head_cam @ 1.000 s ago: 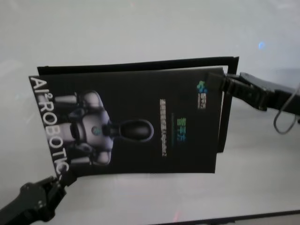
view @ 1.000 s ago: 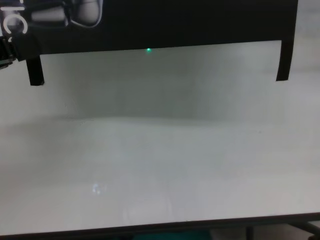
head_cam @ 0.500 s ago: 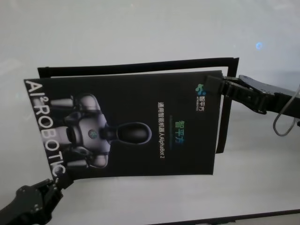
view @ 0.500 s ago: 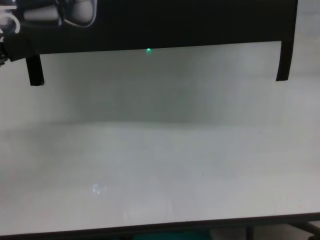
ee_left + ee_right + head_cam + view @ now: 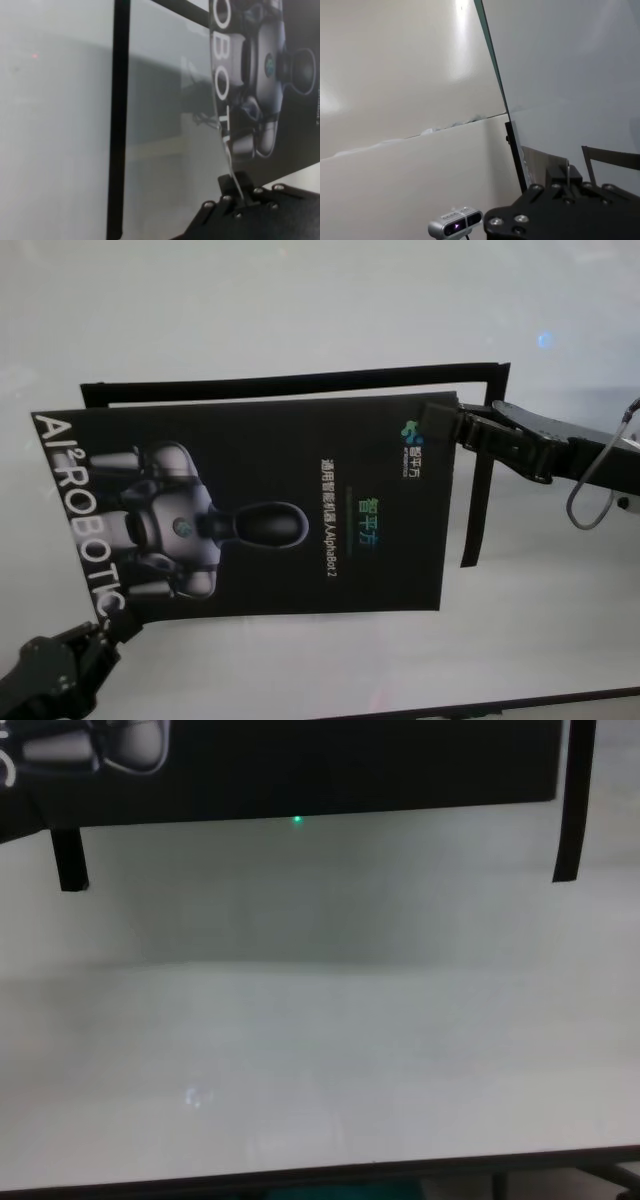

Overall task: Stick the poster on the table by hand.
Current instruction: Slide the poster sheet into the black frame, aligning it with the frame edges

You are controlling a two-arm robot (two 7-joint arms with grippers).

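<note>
The poster, black and glossy with a grey-white robot and the letters "AI²ROBOTIC", hangs over the white table. My left gripper is shut on its near-left corner; the left wrist view shows the fingers pinching the poster edge. My right gripper is shut on the far-right corner. In the right wrist view the sheet slants up from that gripper. The chest view shows only the poster's near edge above the table.
Thin black strips form a frame outline on the table: one along the far side, one down the right, with ends in the chest view. A grey cable loop hangs from the right arm. The table's dark front edge lies close by.
Both grippers have carried the poster to the left and nearer to me. It now covers the frame's left part and leaves the right strip uncovered.
</note>
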